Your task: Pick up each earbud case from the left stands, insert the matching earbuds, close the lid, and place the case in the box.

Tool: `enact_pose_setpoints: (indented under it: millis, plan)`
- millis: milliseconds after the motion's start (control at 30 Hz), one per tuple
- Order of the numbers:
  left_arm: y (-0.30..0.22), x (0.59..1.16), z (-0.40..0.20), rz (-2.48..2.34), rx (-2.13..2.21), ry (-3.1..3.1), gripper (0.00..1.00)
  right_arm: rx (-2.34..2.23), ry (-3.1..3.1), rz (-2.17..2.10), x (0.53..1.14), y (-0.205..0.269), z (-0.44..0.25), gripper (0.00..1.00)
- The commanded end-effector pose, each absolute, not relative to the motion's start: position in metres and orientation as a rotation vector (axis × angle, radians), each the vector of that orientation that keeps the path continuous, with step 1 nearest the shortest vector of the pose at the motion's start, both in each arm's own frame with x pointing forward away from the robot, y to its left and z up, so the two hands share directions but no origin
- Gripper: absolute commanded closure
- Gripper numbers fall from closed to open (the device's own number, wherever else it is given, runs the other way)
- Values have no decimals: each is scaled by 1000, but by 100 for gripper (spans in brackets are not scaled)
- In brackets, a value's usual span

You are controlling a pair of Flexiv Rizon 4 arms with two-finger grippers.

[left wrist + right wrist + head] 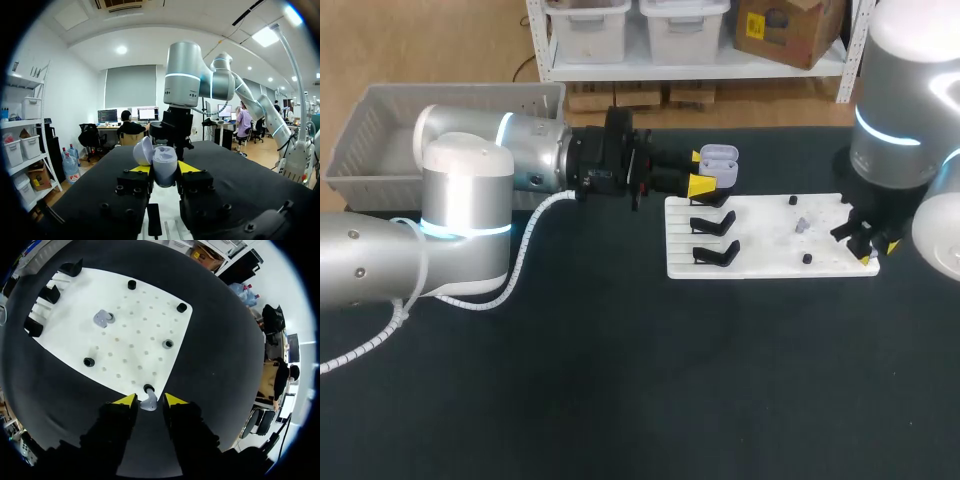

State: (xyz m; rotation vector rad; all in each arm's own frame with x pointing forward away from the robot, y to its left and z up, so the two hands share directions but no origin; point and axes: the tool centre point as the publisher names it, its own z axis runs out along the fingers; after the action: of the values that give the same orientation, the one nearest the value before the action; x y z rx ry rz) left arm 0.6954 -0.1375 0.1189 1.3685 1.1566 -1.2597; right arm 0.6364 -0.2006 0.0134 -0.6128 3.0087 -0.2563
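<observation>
Left hand [699, 171] clamped on open earbud case [719, 156]

Left hand: both yellow tips press the case, lid raised, at the far-left corner of the white board [770, 250], beyond the black stands [715, 238].
Right hand [148, 399]: fingers narrowly parted, straddling an earbud [148, 403] at the board's near-right corner, no grip visible.

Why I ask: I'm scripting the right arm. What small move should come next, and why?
Probably shut the right pincer on the earbud: it sits between the open yellow tips at the white board's corner, and the left pincer holds the case with its lid open.
</observation>
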Motion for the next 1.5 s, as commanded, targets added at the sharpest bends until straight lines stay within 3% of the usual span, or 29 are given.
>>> enact_pose_setpoints:
  millis: [33,167,200,233,967,1500]
  plan:
    - [-137,694,118,-1255,1365,1155,100,-615,3009,-256,637,-200,12,67]
    - [-137,694,118,-1255,1365,1155,100,-618,3008,-261,637,-200,12,79]
    - [-137,694,118,-1255,1365,1155,100,-618,3007,-263,637,-200,12,93]
    - [-137,694,118,-1255,1365,1155,100,-617,3006,-265,637,-200,13,100]
    - [-137,694,118,-1255,1365,1155,100,-570,3059,-422,606,-172,94,100]
    - [-137,694,118,-1255,1365,1155,100,-566,3082,-387,607,-168,97,100]
